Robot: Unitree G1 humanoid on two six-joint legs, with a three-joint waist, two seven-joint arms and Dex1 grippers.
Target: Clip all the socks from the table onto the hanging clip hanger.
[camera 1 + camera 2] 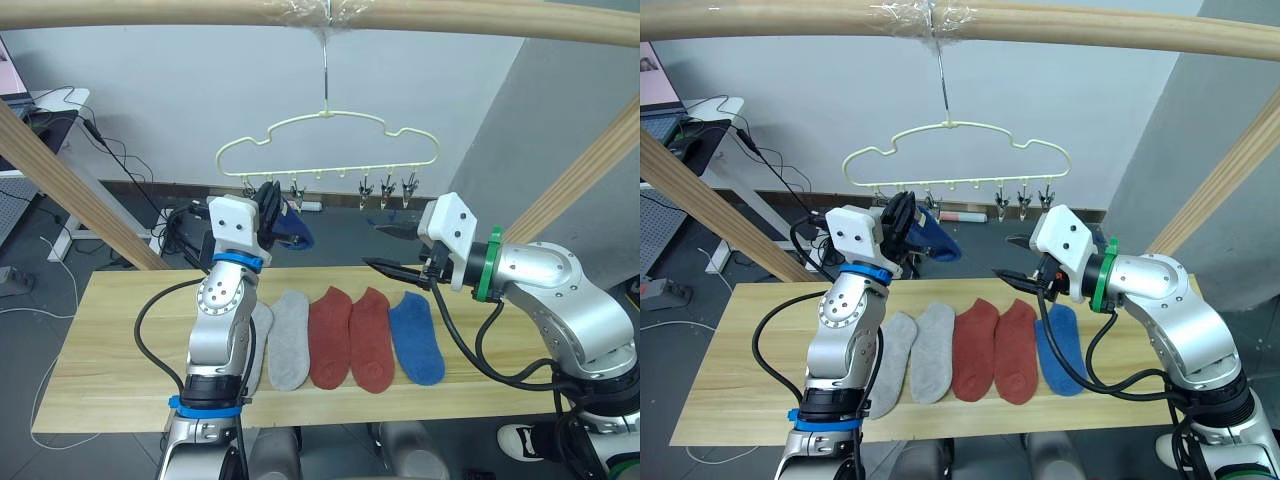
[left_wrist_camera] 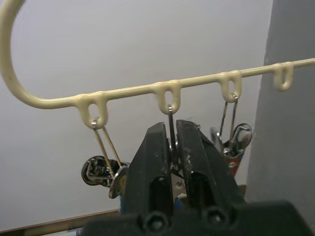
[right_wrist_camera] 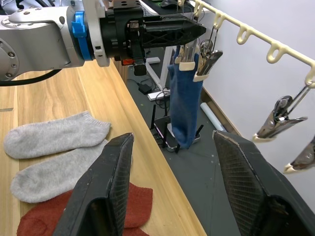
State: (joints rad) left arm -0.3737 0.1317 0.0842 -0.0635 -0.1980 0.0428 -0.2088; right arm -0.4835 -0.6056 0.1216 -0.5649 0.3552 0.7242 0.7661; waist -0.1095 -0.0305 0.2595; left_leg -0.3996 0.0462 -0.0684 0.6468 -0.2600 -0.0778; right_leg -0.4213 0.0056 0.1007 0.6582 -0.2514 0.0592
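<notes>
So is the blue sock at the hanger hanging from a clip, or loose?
Hanging. The blue sock dangles straight down with its top edge in a clip on the clip hanger, right at the left claw, clear of the table.

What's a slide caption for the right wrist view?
Left gripper holds hanger clip above blue sock.

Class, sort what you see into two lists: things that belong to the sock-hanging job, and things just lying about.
Belongs to the job:
- clip hanger
- blue sock at the clips, by the left end effector
- five socks lying on the table: two grey, two rust red, one blue
- right end effector, open

Just lying about:
- wooden rail
- floor cables
</notes>
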